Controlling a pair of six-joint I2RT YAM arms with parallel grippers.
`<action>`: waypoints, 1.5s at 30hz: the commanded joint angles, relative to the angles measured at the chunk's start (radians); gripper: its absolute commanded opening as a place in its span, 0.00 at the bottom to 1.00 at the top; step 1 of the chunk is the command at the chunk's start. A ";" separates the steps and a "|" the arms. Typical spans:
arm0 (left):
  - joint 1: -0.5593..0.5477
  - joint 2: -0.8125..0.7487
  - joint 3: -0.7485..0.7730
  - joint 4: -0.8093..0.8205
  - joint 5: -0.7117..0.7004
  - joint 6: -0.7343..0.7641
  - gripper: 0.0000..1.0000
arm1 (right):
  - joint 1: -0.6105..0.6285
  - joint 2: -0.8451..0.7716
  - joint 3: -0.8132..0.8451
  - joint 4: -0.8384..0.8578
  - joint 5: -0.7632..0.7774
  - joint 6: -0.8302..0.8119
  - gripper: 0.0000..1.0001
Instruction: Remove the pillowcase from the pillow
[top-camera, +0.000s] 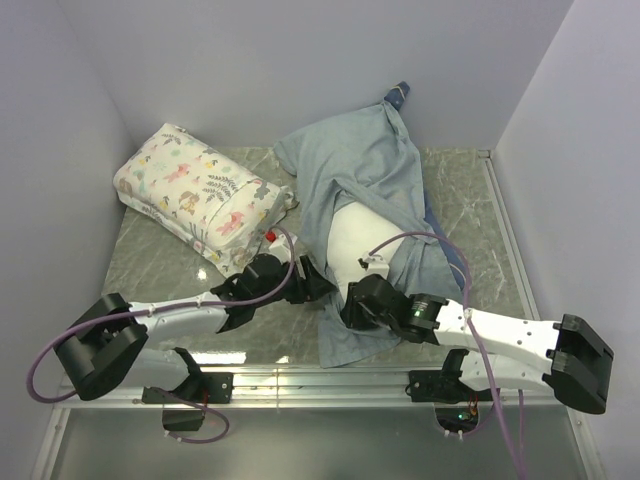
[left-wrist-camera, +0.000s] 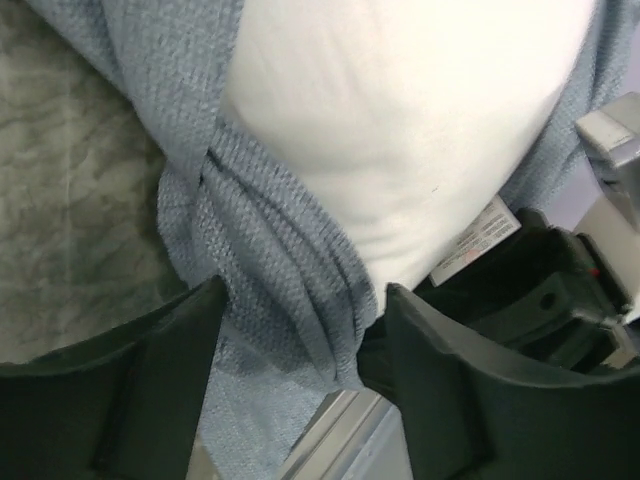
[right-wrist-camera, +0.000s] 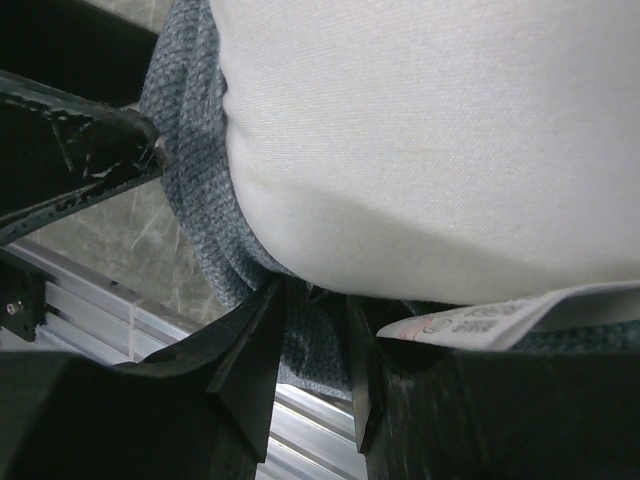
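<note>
The pillowcase (top-camera: 360, 150) lies inside out, its pale blue-grey side showing, spread from the back wall to the near edge. The plain white pillow (top-camera: 350, 245) bulges out of its near opening. My left gripper (top-camera: 318, 283) is at the pillow's left near side. In the left wrist view its jaws (left-wrist-camera: 305, 300) stand wide open around a bunched fold of pillowcase (left-wrist-camera: 270, 260) below the pillow (left-wrist-camera: 400, 120). My right gripper (top-camera: 350, 305) is at the pillow's near end. In the right wrist view it (right-wrist-camera: 315, 310) is part open around pillowcase fabric (right-wrist-camera: 190, 170) under the pillow (right-wrist-camera: 430, 140).
A smaller floral-print pillow (top-camera: 195, 195) lies at the back left on the marble-pattern table (top-camera: 150, 260). White walls close in the left, back and right. An aluminium rail (top-camera: 330, 380) runs along the near edge. The pillow's care label (right-wrist-camera: 470, 322) hangs beside my right fingers.
</note>
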 joint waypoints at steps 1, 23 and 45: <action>-0.020 0.021 -0.031 0.073 0.007 -0.030 0.65 | 0.002 0.004 0.000 0.044 0.004 0.000 0.38; -0.046 0.022 -0.074 -0.076 -0.072 -0.030 0.07 | 0.028 0.104 0.431 -0.323 0.242 -0.186 0.70; -0.046 -0.037 -0.025 -0.157 -0.105 0.025 0.09 | 0.002 0.558 0.575 -0.426 0.351 -0.275 0.00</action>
